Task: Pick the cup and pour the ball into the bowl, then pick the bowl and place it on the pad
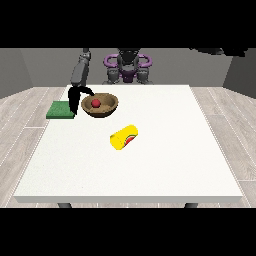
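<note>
A brown bowl (106,108) stands on the table toward the far left with a red ball (95,103) inside it. The hand at the view's left (75,98) is at the bowl's left rim, with fingers curled over the rim edge. A yellow cup (124,137) with a red mark lies on its side in the middle of the table, nothing near it. A green pad (60,110) lies flat just left of the hand and bowl. A hand shows partly at the view's top right.
The white table (165,150) stretches wide to the right and front of the cup. The robot's torso (127,67) stands behind the far edge.
</note>
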Robot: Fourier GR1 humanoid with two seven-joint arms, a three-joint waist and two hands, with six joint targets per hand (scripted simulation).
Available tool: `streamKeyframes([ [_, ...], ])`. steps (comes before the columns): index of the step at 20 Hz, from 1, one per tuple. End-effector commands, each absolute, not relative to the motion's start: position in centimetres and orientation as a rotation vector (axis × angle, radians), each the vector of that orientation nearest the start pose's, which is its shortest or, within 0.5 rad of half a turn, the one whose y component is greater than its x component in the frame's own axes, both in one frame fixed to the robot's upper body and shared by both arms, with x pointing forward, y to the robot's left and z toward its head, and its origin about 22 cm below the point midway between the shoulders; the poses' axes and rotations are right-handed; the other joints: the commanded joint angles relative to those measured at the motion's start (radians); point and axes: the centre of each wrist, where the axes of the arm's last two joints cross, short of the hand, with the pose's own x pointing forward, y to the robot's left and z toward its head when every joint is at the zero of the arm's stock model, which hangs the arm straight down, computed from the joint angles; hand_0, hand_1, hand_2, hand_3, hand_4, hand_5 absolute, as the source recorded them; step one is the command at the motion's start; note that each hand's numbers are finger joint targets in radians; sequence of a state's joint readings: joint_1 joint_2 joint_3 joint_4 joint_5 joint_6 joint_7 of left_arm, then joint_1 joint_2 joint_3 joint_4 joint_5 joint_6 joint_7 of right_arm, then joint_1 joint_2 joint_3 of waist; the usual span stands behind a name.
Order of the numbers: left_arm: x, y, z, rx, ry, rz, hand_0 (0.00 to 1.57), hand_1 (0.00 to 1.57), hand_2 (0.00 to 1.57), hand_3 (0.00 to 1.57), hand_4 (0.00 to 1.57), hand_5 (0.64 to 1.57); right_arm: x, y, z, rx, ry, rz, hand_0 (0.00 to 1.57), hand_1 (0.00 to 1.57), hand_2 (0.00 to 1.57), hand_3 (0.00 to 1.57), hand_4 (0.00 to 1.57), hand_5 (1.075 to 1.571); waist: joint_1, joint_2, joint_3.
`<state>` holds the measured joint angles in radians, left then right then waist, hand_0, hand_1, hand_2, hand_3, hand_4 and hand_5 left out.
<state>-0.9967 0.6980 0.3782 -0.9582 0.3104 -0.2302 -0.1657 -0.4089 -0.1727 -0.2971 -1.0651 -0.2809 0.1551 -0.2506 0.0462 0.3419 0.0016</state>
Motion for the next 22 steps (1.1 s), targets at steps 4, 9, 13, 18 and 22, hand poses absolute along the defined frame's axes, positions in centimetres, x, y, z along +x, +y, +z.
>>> streamKeyframes([
  [4, 38.0, 38.4, 33.7, 0.083, -2.303, -0.069, 0.00, 0.00, 0.00, 0.00, 0.00, 1.539, 36.0, -29.2, -0.6, 0.135, -1.698, -0.270, 0.00, 0.00, 0.00, 0.00, 0.40, 1.571, 0.022, 0.006, -0.0003],
  [9, 36.4, 40.8, 35.9, 0.086, -2.376, -0.064, 0.00, 0.00, 0.00, 0.00, 0.04, 1.525, 36.1, -29.6, -0.7, 0.123, -1.741, -0.260, 0.00, 0.00, 0.00, 0.00, 0.34, 1.570, 0.018, 0.075, -0.0005],
  [13, 35.6, 40.2, 37.6, 0.073, -2.421, -0.114, 0.00, 0.00, 0.00, 0.00, 0.00, 1.527, 35.6, -29.7, -1.4, 0.141, -1.779, -0.296, 0.00, 0.00, 0.00, 0.00, 0.29, 1.566, 0.052, 0.120, 0.0002],
  [18, 36.1, 38.8, 38.0, 0.037, -2.379, -0.092, 0.00, 0.00, 0.00, 0.00, 0.00, 1.539, 36.2, -27.2, -1.3, 0.114, -1.687, -0.269, 0.00, 0.00, 0.00, 0.00, 0.39, 1.570, 0.057, 0.061, -0.0003],
  [22, 36.5, 39.2, 37.3, 0.031, -2.361, -0.097, 0.00, 0.00, 0.00, 0.00, 0.00, 1.533, 36.8, -24.5, -0.6, 0.069, -1.701, -0.264, 0.00, 0.00, 0.00, 0.00, 0.44, 1.570, 0.089, 0.061, -0.0015],
])
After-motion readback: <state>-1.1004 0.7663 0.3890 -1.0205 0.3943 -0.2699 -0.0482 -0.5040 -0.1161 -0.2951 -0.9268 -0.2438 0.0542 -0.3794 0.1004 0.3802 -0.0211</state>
